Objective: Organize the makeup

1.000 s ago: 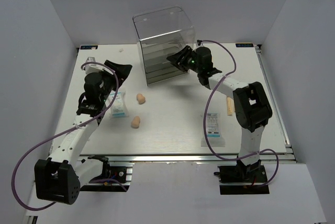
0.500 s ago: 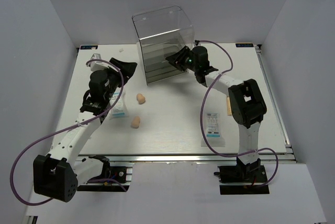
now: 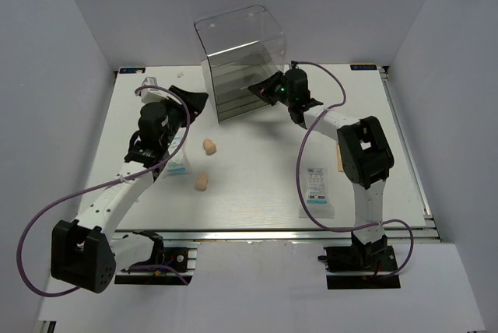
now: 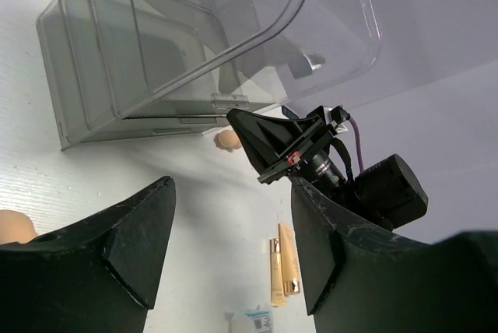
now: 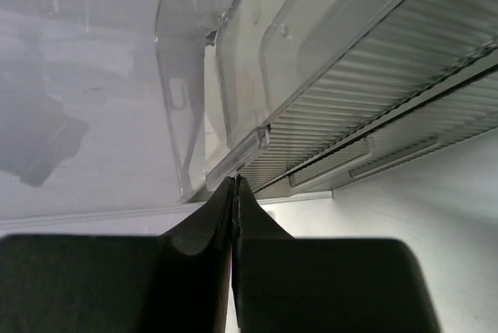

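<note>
Right pincer (image 5: 235,181), tips together at a pull tab (image 5: 237,158) on the clear drawer box (image 3: 237,45), left pincer (image 4: 232,187) apart and empty: apparently the drawer-opening step, next needing a straight outward pull, while sponges (image 3: 209,146) and sachets (image 3: 316,185) lie on the desk (image 3: 257,193).

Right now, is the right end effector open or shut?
Shut. The right end effector has its two fingers pressed together, no gap, tips right at a drawer tab of the clear box.
</note>
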Controlling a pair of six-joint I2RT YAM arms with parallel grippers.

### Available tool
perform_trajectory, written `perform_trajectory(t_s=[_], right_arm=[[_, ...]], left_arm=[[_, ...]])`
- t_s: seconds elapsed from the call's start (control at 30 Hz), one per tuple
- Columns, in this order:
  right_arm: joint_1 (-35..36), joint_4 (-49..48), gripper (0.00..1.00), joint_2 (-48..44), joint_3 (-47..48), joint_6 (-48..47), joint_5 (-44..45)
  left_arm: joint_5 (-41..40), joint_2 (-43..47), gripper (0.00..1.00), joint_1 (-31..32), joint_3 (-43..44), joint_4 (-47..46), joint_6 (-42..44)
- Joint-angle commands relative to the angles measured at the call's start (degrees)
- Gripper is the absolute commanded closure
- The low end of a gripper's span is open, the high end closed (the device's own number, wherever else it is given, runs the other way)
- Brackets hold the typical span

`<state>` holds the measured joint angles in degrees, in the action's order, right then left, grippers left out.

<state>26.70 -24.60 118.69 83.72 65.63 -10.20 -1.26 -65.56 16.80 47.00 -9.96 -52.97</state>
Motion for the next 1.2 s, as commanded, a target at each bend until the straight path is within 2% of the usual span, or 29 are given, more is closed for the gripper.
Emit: perform_trajectory(t_s=[0.0,0.37,0.43,0.5,0.73,1.17], right_arm=[[-0.4,-2.9,1.0,0.1,2.1,-0.3,2.8],[-1.6,-3.5,1.0,-4.9,-3.5,1.4,0.5],[-1.6,-2.8,0.88,-4.4,-3.1,3.2,0.4],[-1.5,-3.5,0.82,-4.0,-3.0,4.2,0.4],[-1.5,-4.1,0.72,-0.9,1.8,5.2,-0.5],[-1.3,-1.8,0.72,0.9,3.2,6.7,-1.0]], left_arm=[[-0.9,-0.5,0.3,1.4,2.5,-2.8,0.6],[0.1,-5.8,0.3,4.1,3.5,-6.1,2.0],[0.3,-5.7,0.3,4.1,3.7,-5.7,2.3],[0.3,-5.2,0.29,4.0,4.2,-4.7,3.1],[-1.6,-2.6,0.28,4.1,2.6,-3.1,2.9],[-1.6,-3.6,0.28,4.5,3.4,-2.6,2.5]])
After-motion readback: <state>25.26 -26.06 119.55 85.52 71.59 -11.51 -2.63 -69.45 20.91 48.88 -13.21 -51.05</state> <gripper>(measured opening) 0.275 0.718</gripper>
